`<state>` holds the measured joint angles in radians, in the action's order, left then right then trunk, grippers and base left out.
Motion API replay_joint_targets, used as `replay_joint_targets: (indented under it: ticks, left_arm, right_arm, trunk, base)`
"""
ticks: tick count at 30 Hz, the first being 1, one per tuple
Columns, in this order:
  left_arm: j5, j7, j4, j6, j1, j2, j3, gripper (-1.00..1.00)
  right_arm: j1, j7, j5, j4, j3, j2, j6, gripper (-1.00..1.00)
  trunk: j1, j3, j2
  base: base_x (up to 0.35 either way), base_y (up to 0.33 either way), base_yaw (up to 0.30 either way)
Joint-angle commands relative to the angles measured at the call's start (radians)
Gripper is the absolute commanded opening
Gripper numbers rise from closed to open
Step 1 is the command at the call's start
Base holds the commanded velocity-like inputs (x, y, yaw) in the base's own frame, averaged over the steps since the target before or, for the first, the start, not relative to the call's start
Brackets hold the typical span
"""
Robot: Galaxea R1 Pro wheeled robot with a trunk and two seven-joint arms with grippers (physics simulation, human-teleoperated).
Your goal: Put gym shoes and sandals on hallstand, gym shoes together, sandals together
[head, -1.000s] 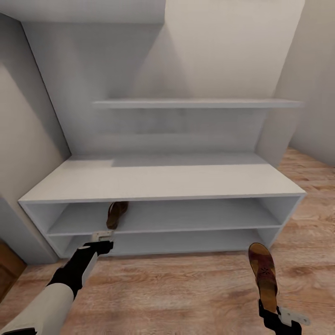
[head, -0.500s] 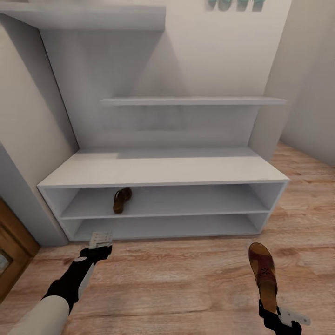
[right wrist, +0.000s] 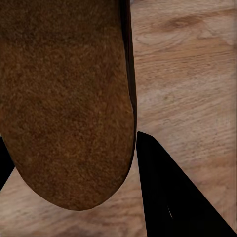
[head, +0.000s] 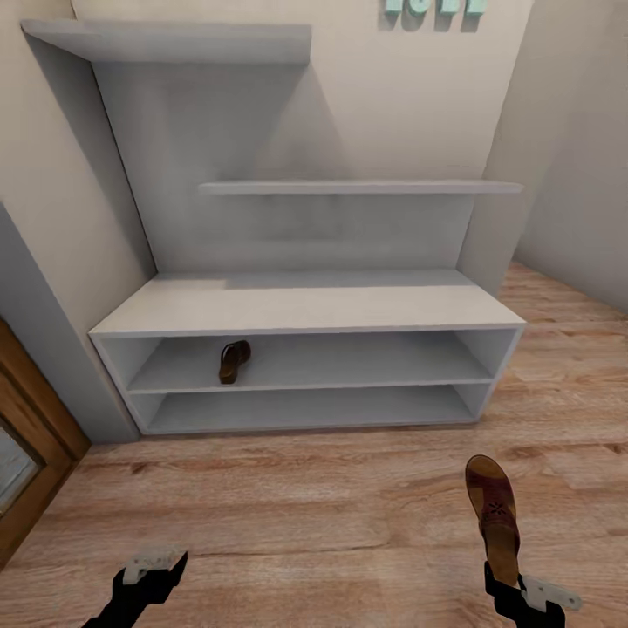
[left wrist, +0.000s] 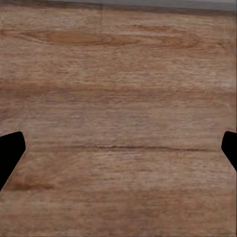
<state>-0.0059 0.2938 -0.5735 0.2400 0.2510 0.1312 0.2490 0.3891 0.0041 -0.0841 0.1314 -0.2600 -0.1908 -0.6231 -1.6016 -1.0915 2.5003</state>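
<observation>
The pale grey hallstand [head: 305,307] stands against the wall ahead. One brown sandal [head: 234,361] lies on its upper open shelf level, towards the left. The other sandal [head: 493,513] hangs over the corridor floor [head: 305,506] at the lower right, heel end down in my right gripper [head: 508,583], which is shut on it. In the right wrist view the sandal's brown sole [right wrist: 64,98] sits against a black finger [right wrist: 168,197]. My left gripper [head: 153,565] is low at the left, open and holding nothing, its fingertips [left wrist: 11,150] spread wide over bare floor [left wrist: 118,98]. The gym shoes are out of view.
Two stepped floating shelves [head: 358,187] hang above the bench top. A wooden door frame [head: 30,436] stands at the left, and teal wall letters [head: 432,7] sit high up. A grey wall [head: 576,174] closes the right side, with floor running past the rack's right end.
The view has pulled back from the hallstand, which now looks smaller and farther. My left arm has drawn away from the shelf front to the lower left. The right gripper keeps its sandal.
</observation>
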Motion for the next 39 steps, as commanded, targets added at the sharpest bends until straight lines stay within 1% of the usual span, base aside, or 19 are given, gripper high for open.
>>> replay_joint_targets:
  ticks: [1, 2, 3, 5, 7, 8, 10, 12, 17, 25, 39]
  left_arm:
    - [0.003, 0.032, 0.003, 0.017, -0.017, 0.006, 0.030, 1.00]
    - [0.004, 0.046, 0.004, 0.023, -0.025, 0.009, 0.043, 1.00]
    - [0.007, 0.091, 0.006, 0.043, -0.048, 0.018, 0.081, 1.00]
    - [0.007, 0.123, 0.007, 0.055, -0.062, 0.022, 0.107, 1.00]
    - [0.006, 0.180, 0.009, 0.079, -0.084, 0.029, 0.159, 1.00]
    - [0.004, 0.208, 0.011, 0.093, -0.093, 0.035, 0.191, 1.00]
    - [0.001, 0.228, 0.013, 0.102, -0.100, 0.040, 0.216, 1.00]
    - [-0.004, 0.241, 0.031, 0.112, -0.105, 0.040, 0.231, 1.00]
    - [0.002, 0.242, 0.033, 0.116, -0.105, 0.039, 0.232, 1.00]
    - [0.003, 0.242, 0.033, 0.116, -0.105, 0.039, 0.233, 1.00]
    - [0.003, 0.243, 0.032, 0.116, -0.105, 0.041, 0.233, 1.00]
  right_arm:
    - [0.001, 0.004, -0.012, -0.001, 0.005, 0.000, -0.003, -1.00]
    - [0.001, 0.004, -0.012, -0.001, 0.005, 0.000, -0.003, -1.00]
    - [0.001, 0.005, -0.012, -0.001, 0.005, 0.000, -0.002, -1.00]
    - [0.001, 0.004, -0.012, -0.001, 0.005, 0.000, -0.002, -1.00]
    - [0.001, 0.004, -0.012, -0.001, 0.005, 0.000, -0.002, -1.00]
    - [0.001, 0.005, -0.012, -0.001, 0.005, 0.001, -0.001, -1.00]
    - [0.001, 0.005, -0.012, 0.000, 0.005, 0.002, -0.001, -1.00]
    - [0.001, 0.005, -0.011, 0.001, 0.006, 0.008, -0.001, -1.00]
    - [0.001, 0.004, -0.011, -0.001, 0.005, 0.008, -0.003, -1.00]
    - [0.001, 0.004, -0.011, -0.001, 0.005, 0.008, -0.003, -1.00]
    - [0.001, 0.004, -0.011, -0.001, 0.006, 0.009, -0.003, -1.00]
  trunk:
    - [0.000, -0.001, 0.000]
    - [0.000, -0.001, 0.000]
    - [0.000, -0.001, 0.000]
    - [0.000, -0.001, 0.000]
    - [0.000, -0.001, 0.000]
    - [0.000, -0.001, 0.000]
    - [0.000, -0.001, 0.000]
    - [0.000, -0.001, 0.000]
    - [0.000, -0.001, 0.000]
    - [0.000, -0.001, 0.000]
    - [0.000, -0.001, 0.000]
  base:
    - [-0.013, 0.000, 0.000]
    - [-0.011, 0.000, 0.000]
    - [-0.006, 0.000, 0.000]
    - [-0.004, 0.000, 0.000]
    - [-0.002, 0.000, 0.000]
    - [0.000, 0.000, 0.000]
    - [0.000, 0.000, 0.000]
    - [0.000, 0.000, 0.000]
    - [0.000, 0.089, 0.000]
    - [-0.016, 0.276, 0.000]
    - [-0.166, 0.284, 0.000]
